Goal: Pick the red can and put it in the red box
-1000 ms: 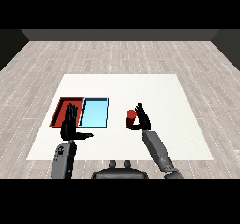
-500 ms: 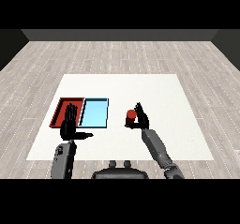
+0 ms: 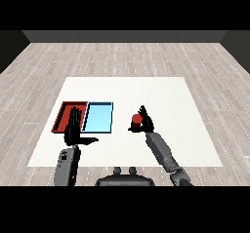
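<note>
Right hand (image 3: pixel 145 123) at the red can (image 3: pixel 135 122), fingers still open beside it.
My left hand (image 3: pixel 74 132) hovers open-fingered over the red tray (image 3: pixel 62 115); it may block delivery; the blue tray (image 3: pixel 98 117) invites misplacement.

A white table (image 3: pixel 127 88) is sitting on a floor (image 3: pixel 132 56) of pale grey wood-look planks. Dark walls (image 3: pixel 122 36) are closing off the room at the far end, with even light falling across everything.
</note>
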`<state>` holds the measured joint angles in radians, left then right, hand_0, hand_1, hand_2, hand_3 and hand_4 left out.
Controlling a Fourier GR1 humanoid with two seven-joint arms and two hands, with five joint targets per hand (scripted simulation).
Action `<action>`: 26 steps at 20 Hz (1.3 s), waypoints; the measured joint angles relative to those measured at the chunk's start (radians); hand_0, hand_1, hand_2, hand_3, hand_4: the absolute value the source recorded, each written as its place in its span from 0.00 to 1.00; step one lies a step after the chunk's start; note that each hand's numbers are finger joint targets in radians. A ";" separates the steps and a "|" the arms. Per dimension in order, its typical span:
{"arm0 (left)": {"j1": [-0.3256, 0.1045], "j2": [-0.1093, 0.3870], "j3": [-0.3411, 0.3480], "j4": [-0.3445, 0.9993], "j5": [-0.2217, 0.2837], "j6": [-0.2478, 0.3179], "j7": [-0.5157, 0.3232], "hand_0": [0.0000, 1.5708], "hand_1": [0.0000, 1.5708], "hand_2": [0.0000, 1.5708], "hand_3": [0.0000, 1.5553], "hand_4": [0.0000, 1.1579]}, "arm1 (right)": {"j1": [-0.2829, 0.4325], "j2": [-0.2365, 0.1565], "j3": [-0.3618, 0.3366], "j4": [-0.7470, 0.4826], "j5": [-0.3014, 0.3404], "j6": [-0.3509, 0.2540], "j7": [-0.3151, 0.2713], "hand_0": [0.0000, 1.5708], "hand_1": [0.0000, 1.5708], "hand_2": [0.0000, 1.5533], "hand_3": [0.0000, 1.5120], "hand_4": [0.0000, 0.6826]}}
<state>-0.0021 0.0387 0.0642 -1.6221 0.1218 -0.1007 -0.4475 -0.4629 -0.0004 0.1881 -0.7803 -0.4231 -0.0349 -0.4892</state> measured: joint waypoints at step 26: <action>0.011 -0.004 0.003 -0.027 0.015 0.001 0.002 0.00 0.00 0.00 0.00 0.00 | -0.139 0.000 0.130 0.177 -0.088 -0.188 -0.024 0.97 0.97 0.95 0.95 0.84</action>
<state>0.0086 0.0348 0.0675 -1.6490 0.1364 -0.1000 -0.4456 -0.6023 -0.0004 0.3180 -0.6029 -0.5115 -0.2225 -0.5130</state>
